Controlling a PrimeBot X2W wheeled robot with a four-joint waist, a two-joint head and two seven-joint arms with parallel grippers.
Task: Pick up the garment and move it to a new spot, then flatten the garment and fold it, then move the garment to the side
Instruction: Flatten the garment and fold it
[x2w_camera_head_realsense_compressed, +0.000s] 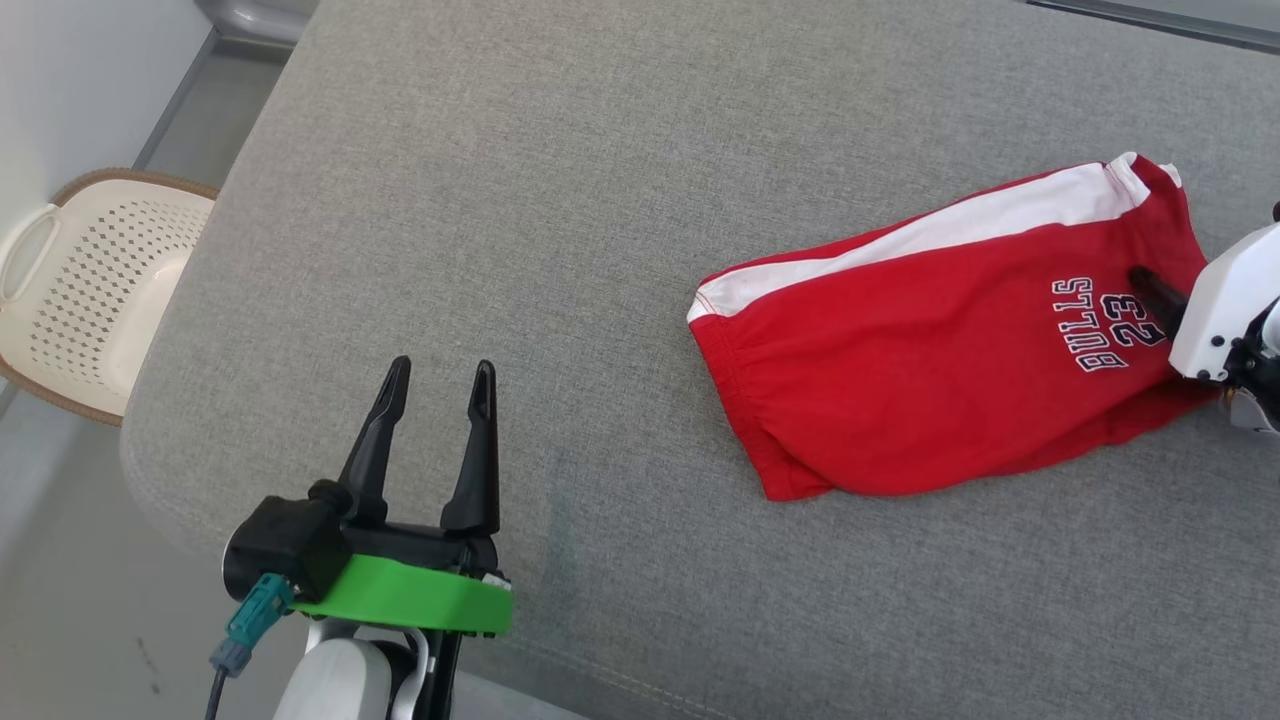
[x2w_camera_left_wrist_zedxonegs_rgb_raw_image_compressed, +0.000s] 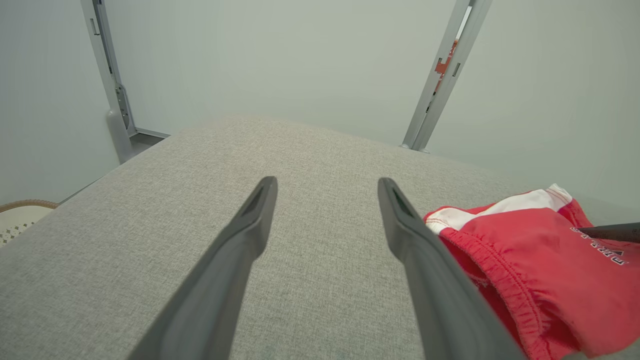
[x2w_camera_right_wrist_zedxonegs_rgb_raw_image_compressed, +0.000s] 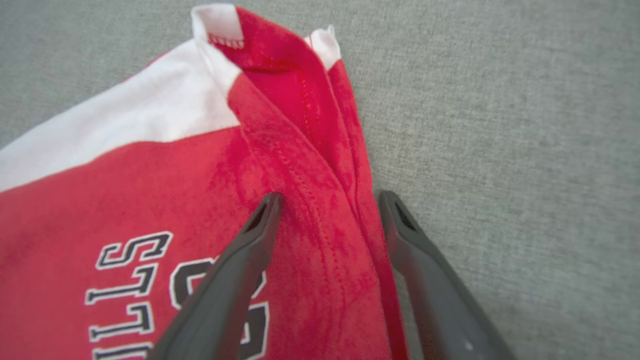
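Note:
The garment (x2w_camera_head_realsense_compressed: 920, 360) is a pair of red shorts with a white side stripe and "BULLS 23" printed on it. It lies folded over on the right half of the grey cushioned surface (x2w_camera_head_realsense_compressed: 560, 200). My right gripper (x2w_camera_right_wrist_zedxonegs_rgb_raw_image_compressed: 330, 200) is open and low over the garment's right edge. One finger (x2w_camera_right_wrist_zedxonegs_rgb_raw_image_compressed: 240, 260) is over the red cloth (x2w_camera_right_wrist_zedxonegs_rgb_raw_image_compressed: 150, 190) by the print, the other over the grey surface just past the hem. My left gripper (x2w_camera_head_realsense_compressed: 442, 370) is open and holds nothing, well to the left of the garment (x2w_camera_left_wrist_zedxonegs_rgb_raw_image_compressed: 540, 265). In the left wrist view, the same gripper (x2w_camera_left_wrist_zedxonegs_rgb_raw_image_compressed: 326, 184) points across bare cushion.
A cream perforated basket (x2w_camera_head_realsense_compressed: 90, 300) sits on the floor beyond the cushion's left edge. The cushion's rounded corner (x2w_camera_head_realsense_compressed: 150, 440) drops off near my left arm. Pale walls and two metal posts (x2w_camera_left_wrist_zedxonegs_rgb_raw_image_compressed: 440, 80) stand behind the surface.

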